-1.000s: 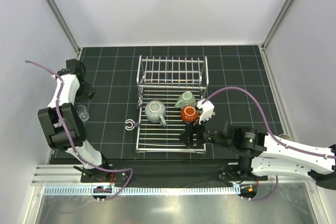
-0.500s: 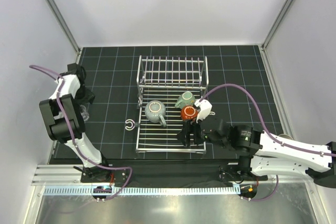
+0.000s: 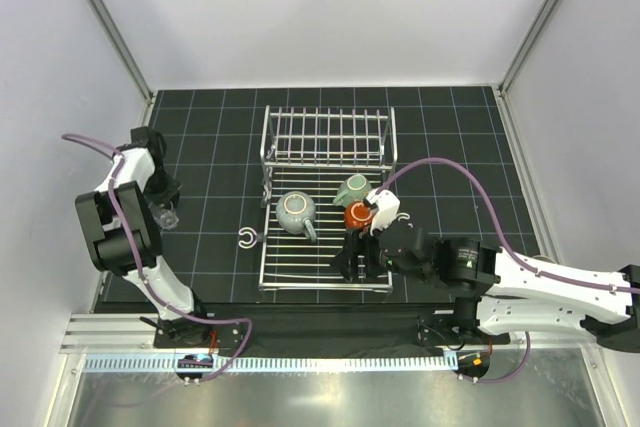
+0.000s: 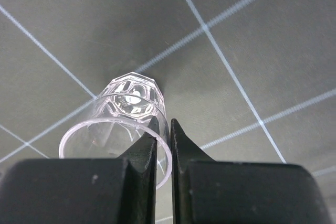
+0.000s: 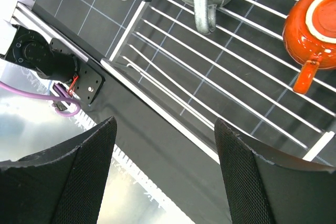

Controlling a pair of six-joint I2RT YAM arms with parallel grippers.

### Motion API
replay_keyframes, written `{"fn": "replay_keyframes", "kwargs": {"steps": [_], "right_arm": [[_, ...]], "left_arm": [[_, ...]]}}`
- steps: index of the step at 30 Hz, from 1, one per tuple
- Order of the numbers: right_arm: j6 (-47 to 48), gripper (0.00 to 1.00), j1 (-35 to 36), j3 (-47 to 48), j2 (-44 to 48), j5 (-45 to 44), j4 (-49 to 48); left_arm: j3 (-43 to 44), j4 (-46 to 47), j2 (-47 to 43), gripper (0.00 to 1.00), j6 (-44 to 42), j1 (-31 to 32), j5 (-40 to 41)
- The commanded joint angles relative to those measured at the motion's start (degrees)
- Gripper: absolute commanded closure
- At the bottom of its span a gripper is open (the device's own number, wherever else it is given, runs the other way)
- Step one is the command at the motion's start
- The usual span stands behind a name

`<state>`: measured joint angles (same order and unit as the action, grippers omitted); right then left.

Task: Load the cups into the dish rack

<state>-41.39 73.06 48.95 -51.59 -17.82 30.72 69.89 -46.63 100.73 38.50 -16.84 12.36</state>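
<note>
My left gripper [image 4: 164,129] is shut on the rim wall of the small clear glass [image 4: 128,100], one finger inside it and one outside. The glass stands at the left edge of the black mat [image 3: 165,215]. Three cups sit on the dish rack [image 3: 325,137]: a pale grey-green mug [image 3: 296,211], a mint-green mug [image 3: 352,188] and an orange-brown mug [image 3: 359,215]. My right gripper [image 3: 360,257] hangs open over the rack's near right part, just short of the orange mug [image 5: 315,30]. Nothing is between its fingers [image 5: 89,171].
A small white C-shaped hook [image 3: 246,238] is clipped to the rack's left side. The rack's upright barred section stands at the back. The metal rail [image 3: 300,362] and arm bases run along the near edge.
The left gripper has closed onto the glass rim. The right arm has shifted slightly left and nearer, its jaws unchanged.
</note>
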Motion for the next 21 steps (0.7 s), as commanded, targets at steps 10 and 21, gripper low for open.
{"fn": "replay_keyframes", "kwargs": {"steps": [10,21], "right_arm": [[0.5,0.24,0.6,3.6,7.4,-5.4,5.3],[1.2,0.24,0.6,2.9,12.7,-5.0,-3.9]], "left_arm": [[-1.3,14.7,-31.8,1.00,2.5,7.3,-20.7],[6.9,42.7,-44.2,1.00,20.9,20.6,-50.7]]}}
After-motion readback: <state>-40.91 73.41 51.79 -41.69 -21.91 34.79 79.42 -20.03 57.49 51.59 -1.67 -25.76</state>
